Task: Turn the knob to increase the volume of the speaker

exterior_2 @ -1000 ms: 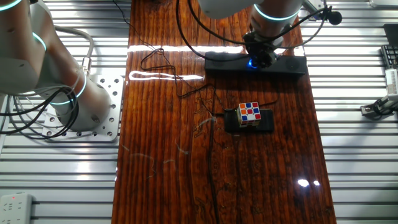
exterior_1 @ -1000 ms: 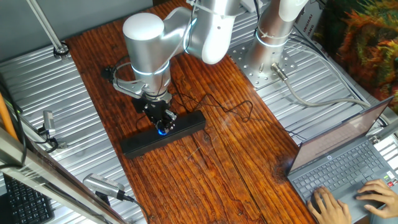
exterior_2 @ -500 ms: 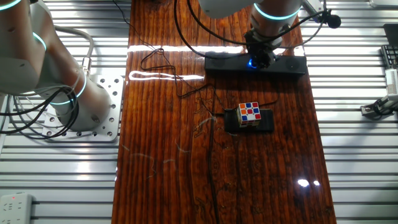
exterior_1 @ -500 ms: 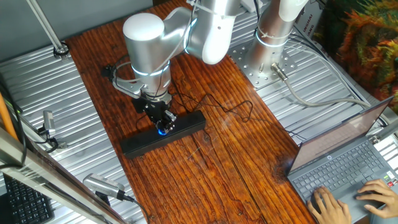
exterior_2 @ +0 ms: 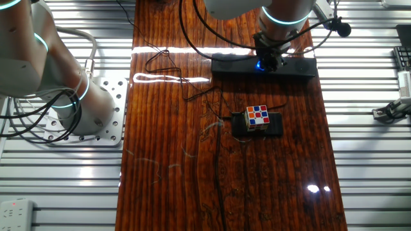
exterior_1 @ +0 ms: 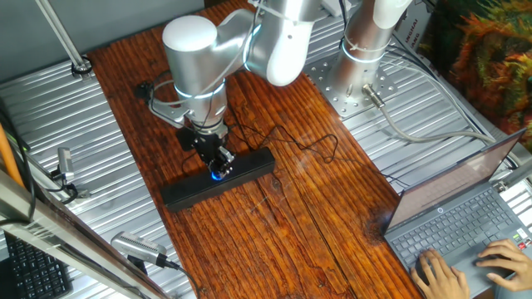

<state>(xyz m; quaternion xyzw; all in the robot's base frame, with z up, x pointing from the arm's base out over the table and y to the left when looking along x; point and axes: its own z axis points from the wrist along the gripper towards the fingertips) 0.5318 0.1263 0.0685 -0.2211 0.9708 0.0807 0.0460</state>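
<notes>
Our claw (exterior_1: 217,166) sits right down on the knob (exterior_1: 216,173), fingers seemingly closed around it, though we cannot tell for sure. We judge the knob small, rigid and smooth, best pinched by its rim. It sits midway along the speaker (exterior_2: 292,67), a light bar lying at the desk (exterior_2: 192,160)'s 12 o'clock end in the other fixed view, which may slide when twisted.

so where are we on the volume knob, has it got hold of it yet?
Done: the gripper is down on the speaker, right at the knob with its blue ring lit.
In hand: it looks engaged with the knob, but neither view shows clearly whether the fingers are closed on it.
Left: the turn itself; nothing in the frames shows the volume level.
</notes>
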